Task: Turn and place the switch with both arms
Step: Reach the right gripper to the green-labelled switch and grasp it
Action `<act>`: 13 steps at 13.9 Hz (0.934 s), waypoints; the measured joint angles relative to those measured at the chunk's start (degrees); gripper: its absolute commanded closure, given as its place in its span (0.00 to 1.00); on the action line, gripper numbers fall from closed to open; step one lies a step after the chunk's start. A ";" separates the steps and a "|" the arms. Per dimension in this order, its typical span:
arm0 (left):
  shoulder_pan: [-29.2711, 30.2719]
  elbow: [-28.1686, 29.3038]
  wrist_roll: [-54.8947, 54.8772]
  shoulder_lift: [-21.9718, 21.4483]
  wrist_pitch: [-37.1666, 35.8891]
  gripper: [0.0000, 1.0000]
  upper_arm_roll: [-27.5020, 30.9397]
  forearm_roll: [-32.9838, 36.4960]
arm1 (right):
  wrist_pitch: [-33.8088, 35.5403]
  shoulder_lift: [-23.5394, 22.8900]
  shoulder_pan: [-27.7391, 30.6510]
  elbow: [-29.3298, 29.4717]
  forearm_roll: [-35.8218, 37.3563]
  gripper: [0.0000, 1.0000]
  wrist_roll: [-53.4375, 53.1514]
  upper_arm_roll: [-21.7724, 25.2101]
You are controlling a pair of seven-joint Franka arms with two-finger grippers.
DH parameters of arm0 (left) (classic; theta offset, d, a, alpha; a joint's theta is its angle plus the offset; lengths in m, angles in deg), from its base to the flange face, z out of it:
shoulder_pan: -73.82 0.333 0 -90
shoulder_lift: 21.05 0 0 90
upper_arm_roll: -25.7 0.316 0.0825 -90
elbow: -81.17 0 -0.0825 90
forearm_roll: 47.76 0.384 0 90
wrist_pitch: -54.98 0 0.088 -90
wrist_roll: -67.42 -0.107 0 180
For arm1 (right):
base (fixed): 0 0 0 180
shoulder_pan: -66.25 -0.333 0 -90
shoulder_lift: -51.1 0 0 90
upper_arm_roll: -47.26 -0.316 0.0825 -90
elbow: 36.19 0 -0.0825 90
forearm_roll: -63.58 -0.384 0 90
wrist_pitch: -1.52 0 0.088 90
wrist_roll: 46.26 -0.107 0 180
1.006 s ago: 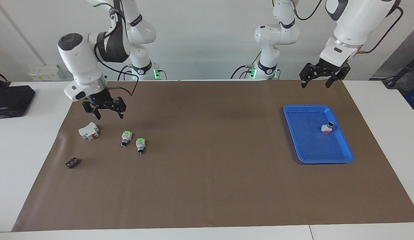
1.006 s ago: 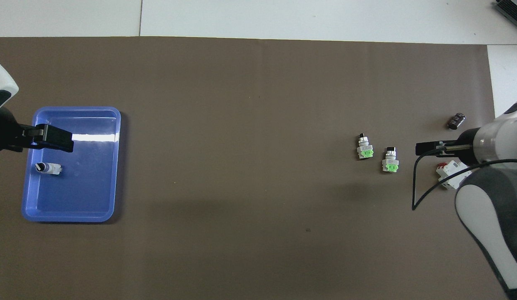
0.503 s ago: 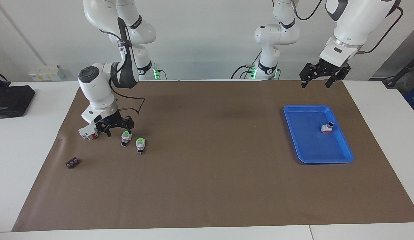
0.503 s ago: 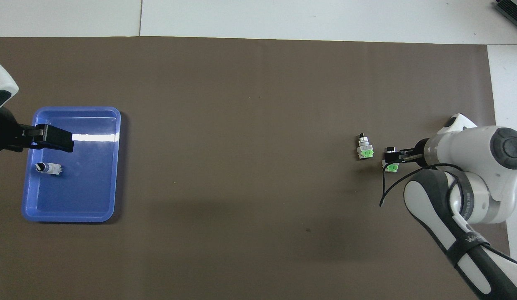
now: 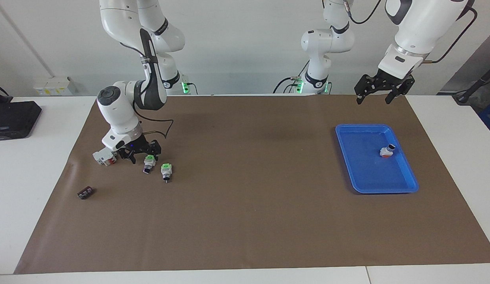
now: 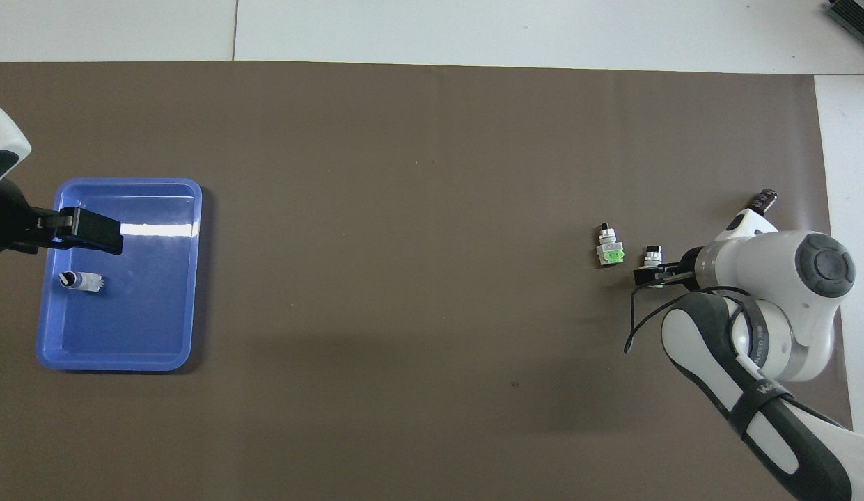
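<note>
Two green-ended switches lie side by side on the brown mat at the right arm's end. My right gripper (image 5: 144, 155) is open and low over the one nearer that end (image 5: 149, 162), its fingers on either side of the green end. In the overhead view the right gripper (image 6: 645, 277) covers that switch's green end; only its knob (image 6: 652, 255) shows. The other green-ended switch (image 5: 166, 171) lies free beside it and also shows in the overhead view (image 6: 610, 248). My left gripper (image 5: 378, 94) is open and empty, and waits raised over the blue tray's edge (image 6: 90, 233).
The blue tray (image 5: 363, 169) holds a small red-ended switch (image 5: 387, 151). A larger white block with a red part (image 5: 104, 156) lies right beside my right gripper. A small dark part (image 5: 85, 193) lies farther from the robots. A black box (image 5: 12, 118) sits off the mat.
My right gripper came almost straight down to the nearer-end green switch, ending low around its green end. The left arm has not moved.
</note>
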 measured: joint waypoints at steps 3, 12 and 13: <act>0.00 0.00 0.00 0.00 0.00 0.00 0.00 0.00 | -0.49 -0.13 0.00 -0.41 -0.08 0.26 0.02 -0.01; 0.00 0.00 0.00 0.00 0.00 0.00 0.00 0.00 | -2.70 -1.44 -0.22 -0.81 -0.21 0.52 0.02 -0.14; 0.00 0.00 0.00 0.00 0.00 0.00 0.00 0.00 | -2.71 -1.44 -0.23 -0.85 -0.21 0.79 0.02 -0.14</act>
